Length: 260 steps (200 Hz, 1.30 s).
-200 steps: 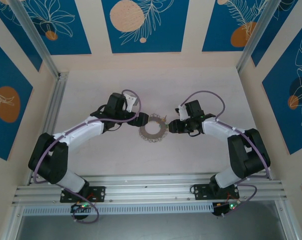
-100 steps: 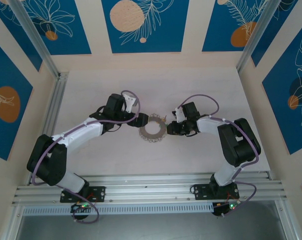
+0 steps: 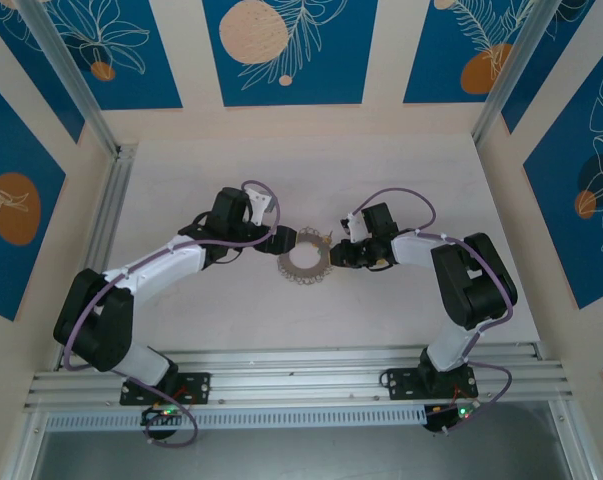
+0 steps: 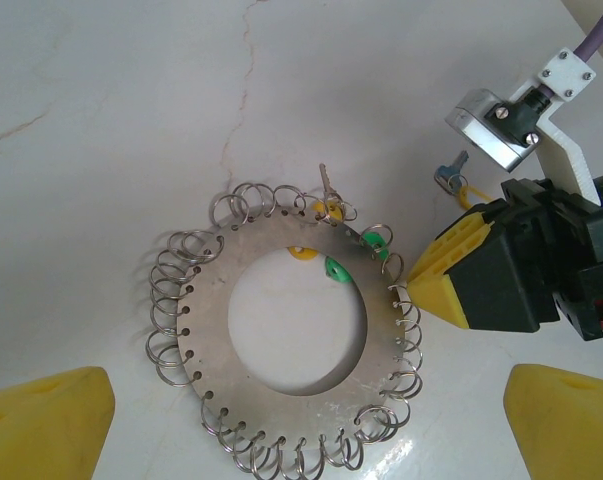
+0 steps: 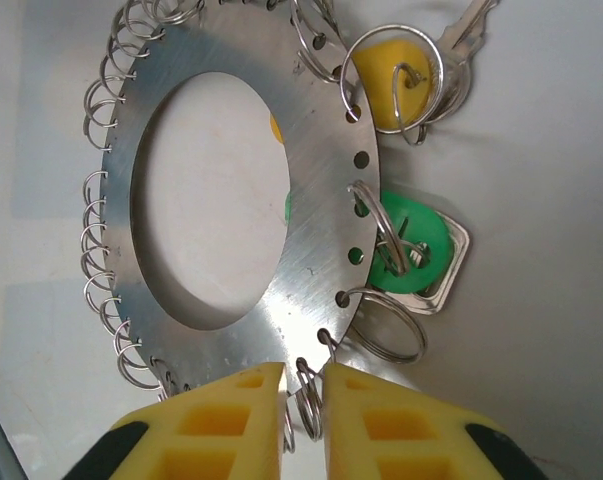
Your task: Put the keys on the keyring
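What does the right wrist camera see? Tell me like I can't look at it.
The right gripper is part open around a small wire loop on the rim of the flat metal keyring, lying on a white table. Two keys already hang from rim loops: a yellow-headed key and a green-headed key.

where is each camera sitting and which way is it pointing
Top external: fixed above and behind the bases, looking down at the table; the left arm and right arm meet at the keyring.
Left wrist: on that wrist, looks down across the keyring toward the right gripper; its jaws stand wide apart in the bottom corners.
Right wrist: on that wrist, close over the keyring's rim by the yellow-headed key and green-headed key; its jaws stand slightly apart at a rim loop at the bottom.
Shared: both wrist views show the keyring and keys.
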### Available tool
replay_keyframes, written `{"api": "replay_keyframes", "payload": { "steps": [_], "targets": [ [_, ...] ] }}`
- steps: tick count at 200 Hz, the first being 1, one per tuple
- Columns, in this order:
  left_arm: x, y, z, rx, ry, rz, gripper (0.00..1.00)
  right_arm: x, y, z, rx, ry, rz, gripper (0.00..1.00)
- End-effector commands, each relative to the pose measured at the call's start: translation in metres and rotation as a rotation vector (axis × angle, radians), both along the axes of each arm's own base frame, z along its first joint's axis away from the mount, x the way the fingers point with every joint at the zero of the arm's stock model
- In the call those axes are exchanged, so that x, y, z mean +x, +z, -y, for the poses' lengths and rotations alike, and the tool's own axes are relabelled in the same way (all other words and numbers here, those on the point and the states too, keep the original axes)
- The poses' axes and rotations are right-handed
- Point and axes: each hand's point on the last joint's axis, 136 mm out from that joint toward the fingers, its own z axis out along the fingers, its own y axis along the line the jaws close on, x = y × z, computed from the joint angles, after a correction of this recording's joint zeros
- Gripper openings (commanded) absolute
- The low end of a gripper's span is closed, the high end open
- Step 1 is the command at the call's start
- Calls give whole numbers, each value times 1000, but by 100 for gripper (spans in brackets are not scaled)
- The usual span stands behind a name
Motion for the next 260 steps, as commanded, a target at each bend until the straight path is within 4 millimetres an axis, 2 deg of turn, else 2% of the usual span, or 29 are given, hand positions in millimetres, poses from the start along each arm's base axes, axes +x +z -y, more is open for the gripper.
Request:
{"api": "replay_keyframes", "payload": {
  "steps": [1,25,62,99,213,237,260],
  "targets": [
    [-1,8,1,-23,-10,16,100,-4,-2,-3,23,21,-23,16],
    [-2,8,1,-25,-11,14,100,-5,-5,-1,11,13,-34,17],
    [-2,13,1,-35,-10,24,100,-4,-9,4,-35,-7,-35,29],
    [-3,13,2,-41,-15,28,100,-4,-10,4,-47,-8,-34,31],
    [-3,10,-2,-21,-7,31,100,-7,-9,-5,-14,45,-34,8],
    [-3,10,-2,-20,-5,27,100,-7,-4,-5,-22,51,-13,5],
    [-4,11,-1,-27,-11,24,100,-8,11,-11,-24,79,57,4]
  ]
}}
